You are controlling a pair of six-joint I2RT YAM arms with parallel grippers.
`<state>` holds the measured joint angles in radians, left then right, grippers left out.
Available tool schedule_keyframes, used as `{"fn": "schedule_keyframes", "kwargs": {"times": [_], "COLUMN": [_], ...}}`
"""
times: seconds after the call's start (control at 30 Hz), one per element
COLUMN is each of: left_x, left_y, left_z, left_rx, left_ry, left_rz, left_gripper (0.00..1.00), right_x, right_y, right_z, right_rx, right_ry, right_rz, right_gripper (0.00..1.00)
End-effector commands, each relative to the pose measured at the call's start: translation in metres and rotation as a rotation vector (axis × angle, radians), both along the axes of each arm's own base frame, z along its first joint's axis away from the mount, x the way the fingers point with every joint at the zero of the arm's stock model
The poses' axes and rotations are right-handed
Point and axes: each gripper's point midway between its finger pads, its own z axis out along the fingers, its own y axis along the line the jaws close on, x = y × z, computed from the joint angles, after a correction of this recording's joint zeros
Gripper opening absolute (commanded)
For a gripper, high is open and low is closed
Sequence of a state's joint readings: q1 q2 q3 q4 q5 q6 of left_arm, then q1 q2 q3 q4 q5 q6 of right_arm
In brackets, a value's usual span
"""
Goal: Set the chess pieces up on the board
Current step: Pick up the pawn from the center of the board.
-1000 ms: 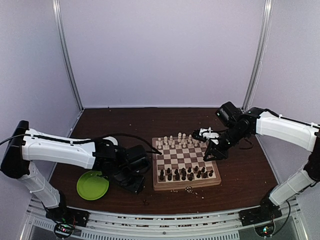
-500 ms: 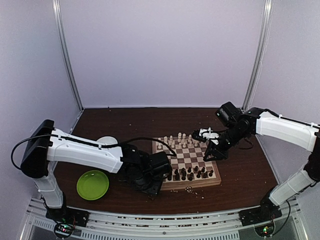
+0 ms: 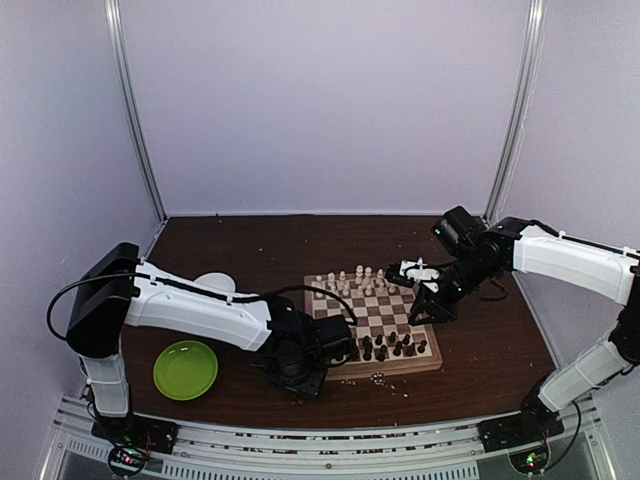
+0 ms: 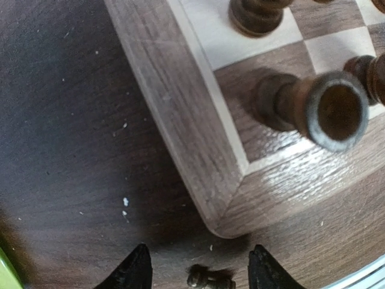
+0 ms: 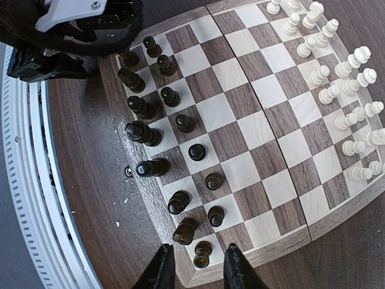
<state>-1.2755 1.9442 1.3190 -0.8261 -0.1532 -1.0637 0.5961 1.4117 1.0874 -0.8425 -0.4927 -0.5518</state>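
The board (image 3: 381, 318) lies right of the table's centre. Dark chess pieces (image 3: 386, 347) stand in its near rows and cream pieces (image 3: 360, 280) in its far rows. My left gripper (image 3: 300, 368) is low at the board's near-left corner. In the left wrist view it (image 4: 201, 272) is open, with a dark pawn (image 4: 210, 279) lying on the table between its fingertips, just off the board's corner (image 4: 180, 120). My right gripper (image 3: 430, 305) hovers over the board's right edge. In the right wrist view it (image 5: 198, 271) is open and empty above a dark corner piece (image 5: 202, 254).
A round green plate (image 3: 185, 369) sits at the near left, and a white bowl (image 3: 213, 283) shows behind the left arm. Pale crumbs (image 3: 378, 378) lie in front of the board. The left arm (image 5: 90, 24) shows at the board's near-left corner in the right wrist view.
My left arm has moved slightly right and down at the board's near-left corner. The right arm has barely moved.
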Motion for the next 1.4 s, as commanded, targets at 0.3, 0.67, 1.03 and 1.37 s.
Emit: {"fn": "schedule_keyframes", "kwargs": {"times": [0.3, 0.67, 1.03, 1.37], "left_x": [-0.027, -0.048, -0.049, -0.062], "left_y": [0.025, 0.044, 0.038, 0.05], "left_z": [0.008, 0.008, 0.001, -0.014], "left_rx": [0.065, 0.041, 0.041, 0.055], "left_ry": [0.073, 0.147, 0.165, 0.234], "left_rz": [-0.024, -0.029, -0.052, -0.007], "left_gripper": [0.57, 0.56, 0.55, 0.45], "right_x": [-0.003, -0.003, -0.004, -0.005], "right_y": [-0.001, 0.0, 0.0, -0.001], "right_z": [0.001, -0.001, -0.001, -0.002], "right_rx": [-0.007, -0.008, -0.011, -0.014], "right_ry": [-0.002, 0.005, 0.01, 0.011], "right_rz": [0.01, 0.016, 0.016, 0.016], "right_gripper": [0.29, 0.29, 0.29, 0.29]}}
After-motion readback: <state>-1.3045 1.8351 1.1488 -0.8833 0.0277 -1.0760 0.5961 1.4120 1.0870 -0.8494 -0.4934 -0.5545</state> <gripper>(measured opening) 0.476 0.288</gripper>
